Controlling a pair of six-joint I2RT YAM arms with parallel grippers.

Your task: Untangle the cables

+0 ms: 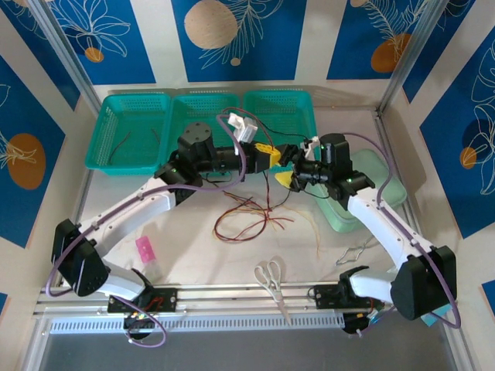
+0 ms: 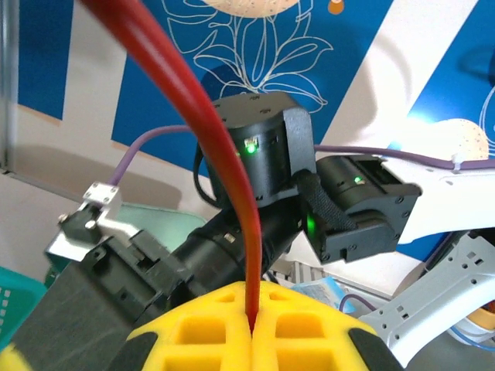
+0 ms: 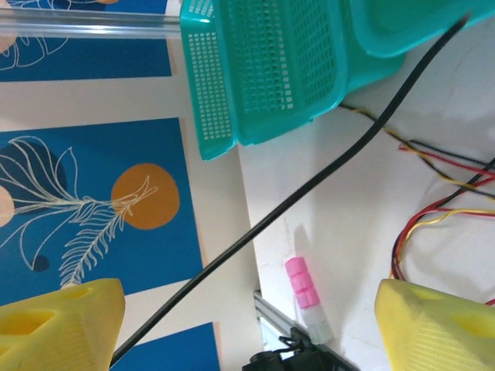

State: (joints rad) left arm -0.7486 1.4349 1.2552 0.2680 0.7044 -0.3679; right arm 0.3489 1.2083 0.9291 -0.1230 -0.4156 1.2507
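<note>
Two grippers, two jobs: my left gripper [image 2: 251, 328] clamps the red cable [image 2: 224, 162], probably to tension it. My right gripper [image 3: 247, 317] gapes around the black cable [image 3: 309, 193], and the tangled cables [image 1: 247, 220] sit in the middle of the table [image 1: 186, 232].

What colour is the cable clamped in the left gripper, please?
Red cable, clearest in the left wrist view.

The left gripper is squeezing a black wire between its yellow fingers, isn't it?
Not quite. The left gripper is squeezing a red wire between its yellow fingers, not a black one. The left wrist view shows the red wire running down into the shut fingers.
</note>
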